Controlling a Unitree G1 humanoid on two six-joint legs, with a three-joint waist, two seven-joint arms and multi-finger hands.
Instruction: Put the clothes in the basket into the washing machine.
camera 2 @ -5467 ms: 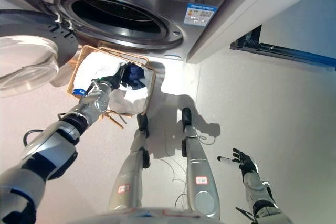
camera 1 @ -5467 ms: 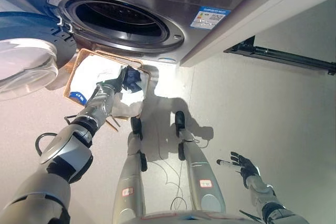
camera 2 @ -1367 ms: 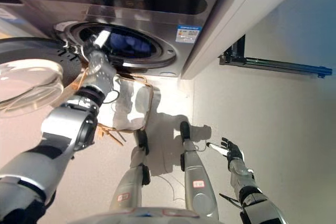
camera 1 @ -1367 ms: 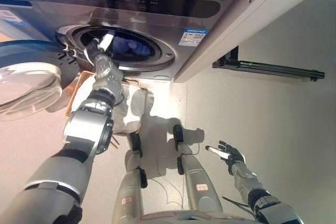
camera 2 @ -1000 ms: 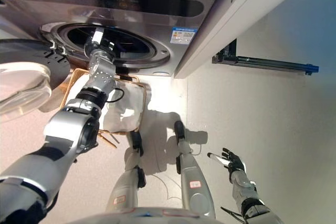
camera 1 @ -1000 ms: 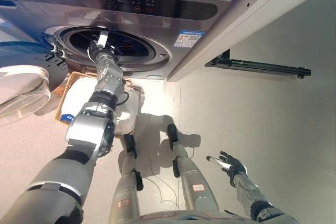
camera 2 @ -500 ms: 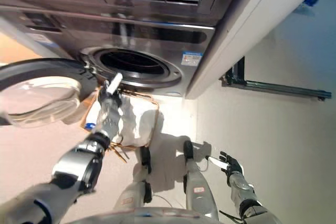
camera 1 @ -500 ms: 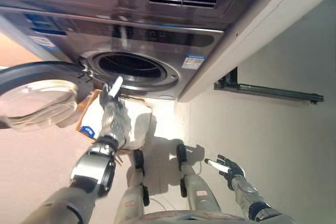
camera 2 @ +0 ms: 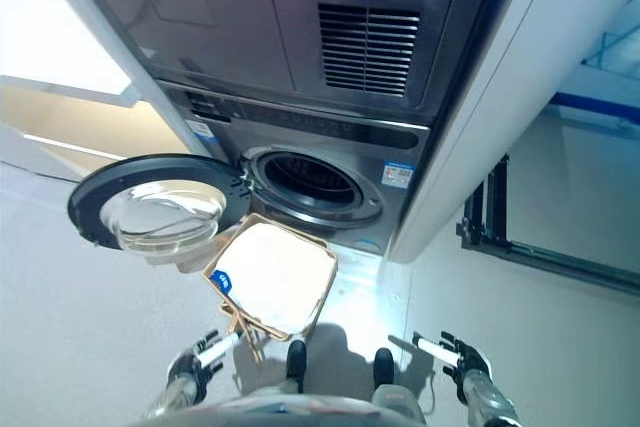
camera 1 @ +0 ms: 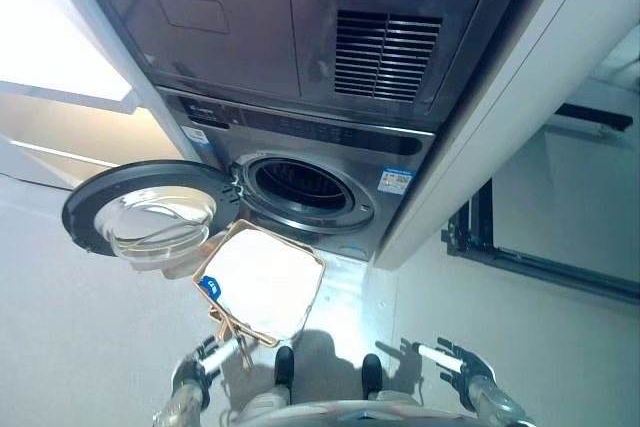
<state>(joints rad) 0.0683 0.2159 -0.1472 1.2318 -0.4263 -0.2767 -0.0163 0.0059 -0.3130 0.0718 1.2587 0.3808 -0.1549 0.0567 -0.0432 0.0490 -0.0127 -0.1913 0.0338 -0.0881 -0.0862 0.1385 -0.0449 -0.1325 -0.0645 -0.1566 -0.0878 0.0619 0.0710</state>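
Left eye view: the left hand, withdrawn from the washing machine drum, is lowered below the basket, open and empty. White cloth is left in the basket. The right hand is spread, idle.

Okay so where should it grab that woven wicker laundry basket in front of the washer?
Probably the woven wicker laundry basket's near brown rim, from above at the corner by the crossed handles. White cloth fills the middle; that edge lies closest to the left hand.
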